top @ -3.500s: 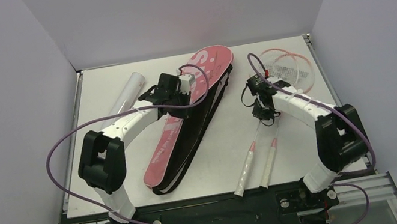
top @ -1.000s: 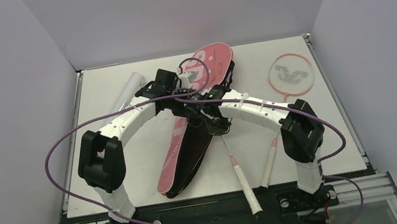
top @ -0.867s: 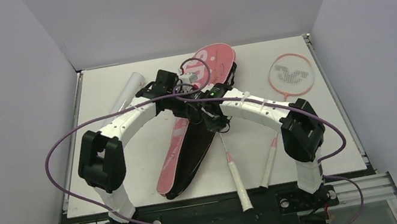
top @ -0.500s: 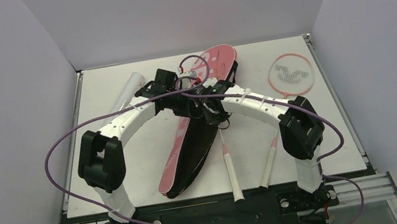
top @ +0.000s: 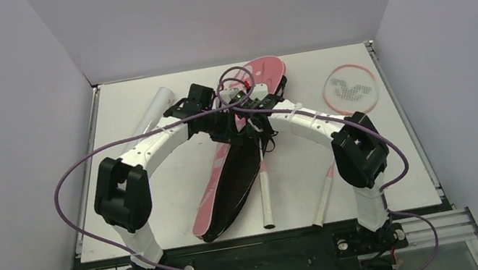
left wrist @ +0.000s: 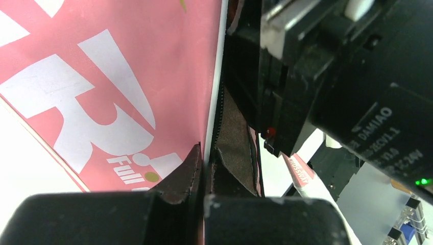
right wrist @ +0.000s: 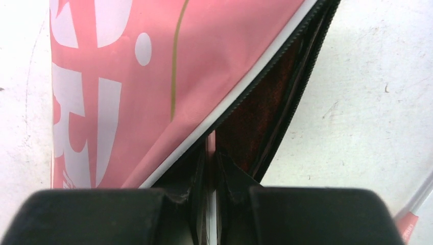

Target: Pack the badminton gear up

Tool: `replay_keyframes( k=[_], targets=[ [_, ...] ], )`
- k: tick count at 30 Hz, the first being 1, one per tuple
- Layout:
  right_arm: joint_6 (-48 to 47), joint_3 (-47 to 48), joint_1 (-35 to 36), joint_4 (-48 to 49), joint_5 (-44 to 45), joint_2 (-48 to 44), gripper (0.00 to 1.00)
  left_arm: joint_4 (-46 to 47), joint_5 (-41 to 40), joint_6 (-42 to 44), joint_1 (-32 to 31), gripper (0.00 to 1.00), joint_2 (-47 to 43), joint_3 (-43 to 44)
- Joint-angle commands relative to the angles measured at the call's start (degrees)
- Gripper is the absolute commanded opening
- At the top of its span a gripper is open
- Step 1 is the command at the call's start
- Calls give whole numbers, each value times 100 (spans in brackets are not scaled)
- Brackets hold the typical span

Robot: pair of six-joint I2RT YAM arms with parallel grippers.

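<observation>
My left gripper pinches the cover edge; right gripper pinches the racket shaft.
Cover axis runs near-left to far-right; "Full" legible.

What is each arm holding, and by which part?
Left tool pinches the pink racket-shaped fabric cover by its zipper edge. Right tool grips a thin pink-and-white racket by its shaft.

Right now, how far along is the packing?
Nothing is fully packed. In hand: the left tool pinches the open edge of the cover while the right tool grips the first racket by its shaft, head hidden inside, handle sticking out. Left: the second racket and tube lie on the table; no shuttlecocks visible.
</observation>
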Motion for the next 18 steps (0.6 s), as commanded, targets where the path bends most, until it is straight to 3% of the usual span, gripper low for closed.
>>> replay_keyframes(
  k=[1, 5, 9, 18],
  targets=[
    [337, 142, -286, 498, 239, 161, 9, -108, 402, 121, -54, 0, -219, 170],
    [409, -101, -289, 731, -392, -75, 28, -93, 374, 130, -40, 0, -218, 126],
    [497, -786, -293, 1208, -1143, -610, 38, -48, 374, 111, -20, 0, -107, 144],
    [389, -2263, -322, 1458, -1808, -1991, 41, 118, 361, 63, -1, 0, 103, 239]
  ],
)
